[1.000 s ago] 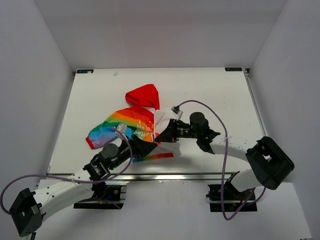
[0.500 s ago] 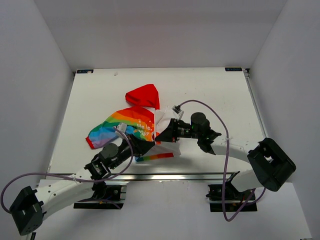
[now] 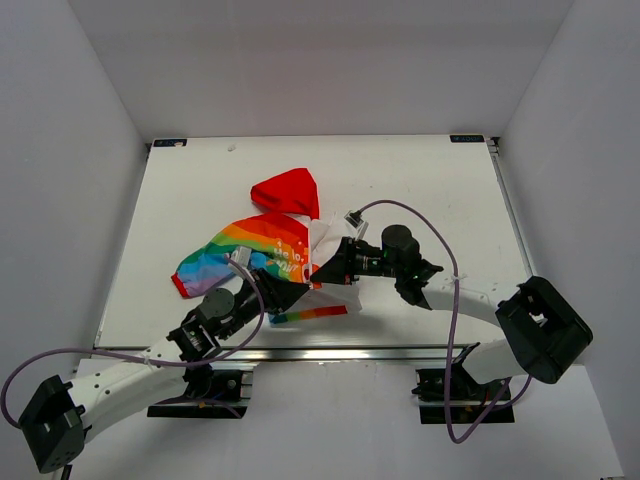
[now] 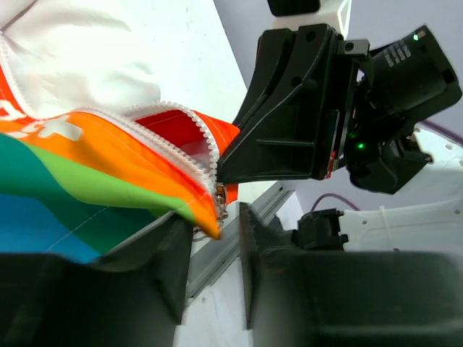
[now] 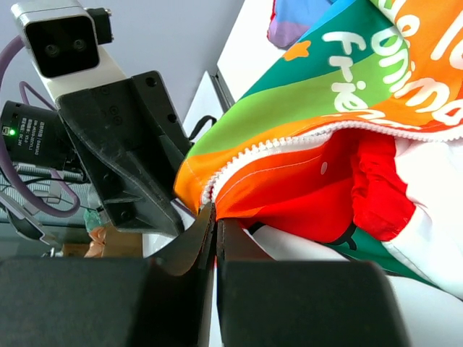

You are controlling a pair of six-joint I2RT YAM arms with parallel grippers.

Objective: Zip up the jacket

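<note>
The jacket (image 3: pixel 268 252) lies crumpled mid-table, with rainbow panels, white body and red hood (image 3: pixel 288 190). My right gripper (image 3: pixel 322 272) is shut on the jacket's lower front corner at the bottom of the white zipper; in the right wrist view (image 5: pixel 215 210) its jaws pinch the orange fabric (image 5: pixel 289 188). My left gripper (image 3: pixel 290 292) faces it from the left. In the left wrist view (image 4: pixel 215 217) its jaws stand apart, and the orange corner with the metal zipper slider (image 4: pixel 218 196) hangs between the fingertips. The zipper teeth (image 4: pixel 195 130) are parted above the slider.
The right gripper's black body (image 4: pixel 289 116) fills the upper right of the left wrist view, close to the slider. The left gripper's body (image 5: pixel 123 166) is close in the right wrist view. A metal rail (image 3: pixel 330 350) runs along the table's near edge. White walls enclose the table.
Almost nothing. The left arm has shifted very slightly; both grippers stay at the jacket's lower front corner.
</note>
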